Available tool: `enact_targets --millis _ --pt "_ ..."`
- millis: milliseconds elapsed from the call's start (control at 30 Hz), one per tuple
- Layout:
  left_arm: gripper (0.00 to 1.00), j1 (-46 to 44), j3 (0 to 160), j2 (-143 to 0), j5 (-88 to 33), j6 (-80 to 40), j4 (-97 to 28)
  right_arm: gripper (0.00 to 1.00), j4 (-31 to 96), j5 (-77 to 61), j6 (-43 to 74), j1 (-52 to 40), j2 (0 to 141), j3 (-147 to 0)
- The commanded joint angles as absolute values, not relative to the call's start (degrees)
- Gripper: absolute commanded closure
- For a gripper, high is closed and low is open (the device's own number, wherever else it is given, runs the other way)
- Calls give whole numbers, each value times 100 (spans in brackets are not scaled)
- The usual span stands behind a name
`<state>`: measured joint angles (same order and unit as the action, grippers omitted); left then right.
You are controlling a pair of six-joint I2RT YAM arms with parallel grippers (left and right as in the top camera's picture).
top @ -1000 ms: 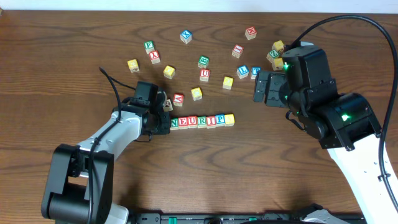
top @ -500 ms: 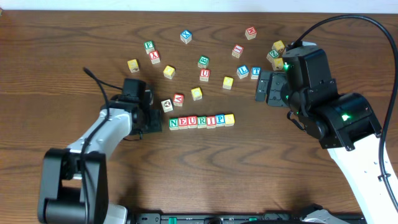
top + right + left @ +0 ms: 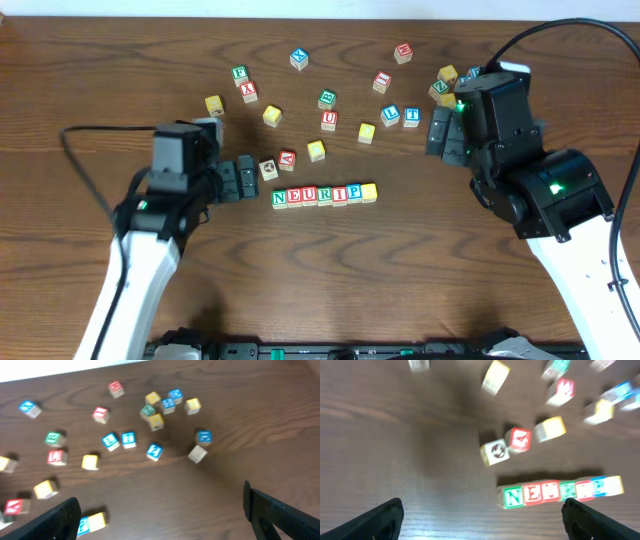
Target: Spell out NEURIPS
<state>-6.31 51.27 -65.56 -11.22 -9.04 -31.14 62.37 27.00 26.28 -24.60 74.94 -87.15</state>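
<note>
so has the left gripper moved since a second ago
Yes. The left gripper has pulled back from the green N cube at the end of the row, leftward in the overhead view, leaving a gap.

Up close the NEURIPS row (image 3: 562,491) is smeared; letters after E seem unreadable. The left end effector (image 3: 480,522) is cut off by the bottom edge.

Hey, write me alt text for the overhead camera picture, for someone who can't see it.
A row of letter cubes reading NEURIP, ending in a yellow-faced cube, lies on the dark wood table. The open left hand sits just left of the row, not touching it; the open right hand is at the right, beside scattered loose cubes.
</note>
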Motion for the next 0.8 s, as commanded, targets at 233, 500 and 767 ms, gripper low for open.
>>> enact_targets --millis 233,500,767 --pt "1 -617 5284 -4851 -1068 -886 -3236 1 6302 3350 2565 -2432 7489 -8731" --pt "1 -617 5282 -4403 -1068 -886 -3258 1 6324 3347 2565 -2432 7489 -8731" --pt "1 -617 5273 -4442 -1070 -886 -3297 1 6324 3347 2565 -2432 7489 -8731"
